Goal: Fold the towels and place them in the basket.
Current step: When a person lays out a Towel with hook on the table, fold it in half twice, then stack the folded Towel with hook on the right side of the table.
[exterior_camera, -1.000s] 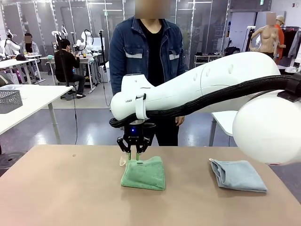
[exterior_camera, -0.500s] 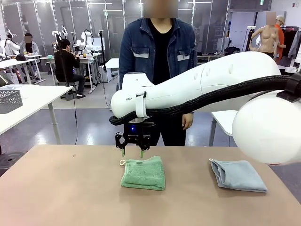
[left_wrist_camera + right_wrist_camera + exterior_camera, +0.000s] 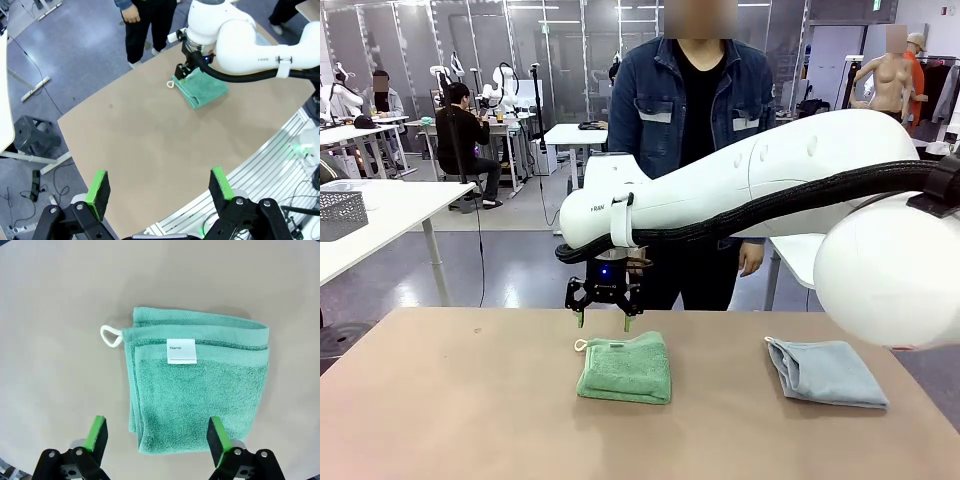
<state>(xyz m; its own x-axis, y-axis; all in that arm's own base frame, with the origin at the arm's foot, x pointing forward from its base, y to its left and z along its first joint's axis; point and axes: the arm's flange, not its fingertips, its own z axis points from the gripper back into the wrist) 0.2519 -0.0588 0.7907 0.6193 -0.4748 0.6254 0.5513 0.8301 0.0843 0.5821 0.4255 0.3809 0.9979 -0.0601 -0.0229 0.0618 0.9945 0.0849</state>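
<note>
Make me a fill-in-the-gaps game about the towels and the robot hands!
1. The green towel has a white tag that reads ____.
2. The right gripper hangs above the green towel with jaws ____.
3. The towel nearer the table's right edge is pale ____.
4. The white loop lies on the ____.

Missing words: Name; open; blue-grey; table

A person in a denim jacket is seen standing at the far side of the tan table. Farther back, a seated person is seen at white desks.
</note>
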